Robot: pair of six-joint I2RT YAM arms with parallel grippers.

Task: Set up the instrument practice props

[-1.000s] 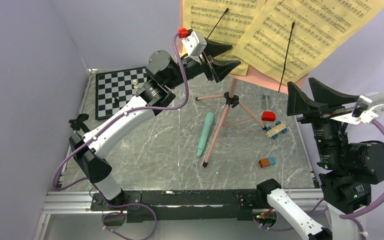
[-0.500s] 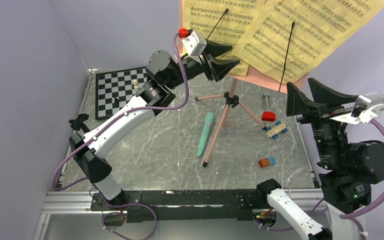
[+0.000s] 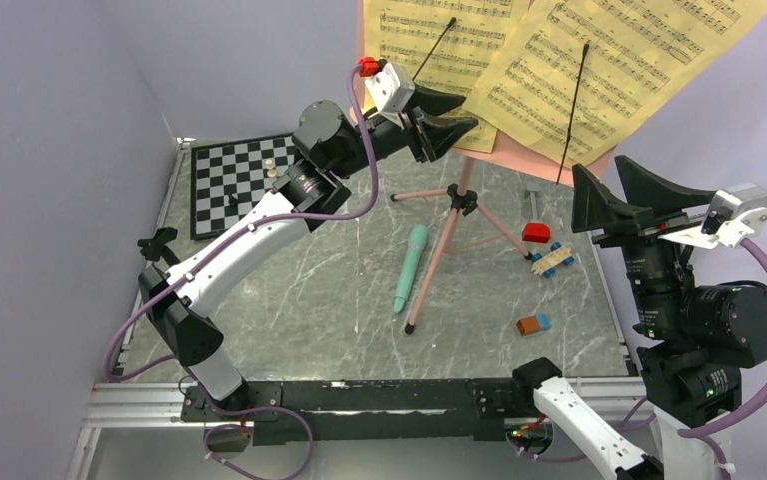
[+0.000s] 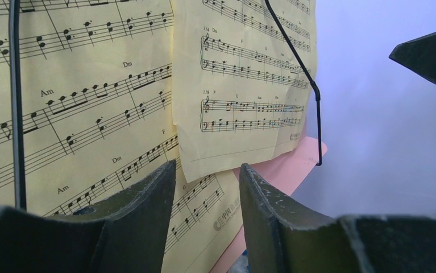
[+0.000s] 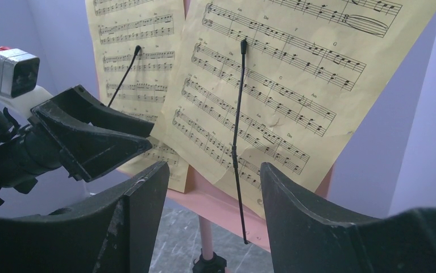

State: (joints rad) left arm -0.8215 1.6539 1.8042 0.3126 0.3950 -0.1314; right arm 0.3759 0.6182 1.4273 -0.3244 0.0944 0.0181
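Observation:
The pink music stand (image 3: 456, 215) rests on thin tripod legs at the back of the table, and its ledge (image 5: 215, 202) carries two yellow sheet-music pages (image 3: 429, 45) (image 3: 619, 60). Black wire arms (image 5: 237, 131) press the pages flat. My left gripper (image 3: 469, 112) hovers at the lower right corner of the left page (image 4: 79, 114). Its jaws stand apart and the paper lies just beyond the tips (image 4: 207, 168). At the right, my right gripper (image 3: 599, 167) is open and faces the stand's ledge from a distance (image 5: 214, 166). The mint-green tube (image 3: 411, 265) lies flat beside one tripod leg.
A black-and-white chessboard (image 3: 234, 180) with small pieces lies at the back left. A red block (image 3: 535, 232), a blue-wheeled toy (image 3: 551, 260) and an orange-and-blue block (image 3: 533, 324) sit on the right. Purple walls close the sides and back.
My left gripper's jaws have narrowed a little while staying at the page corner. The right arm, the stand and the tube have not moved.

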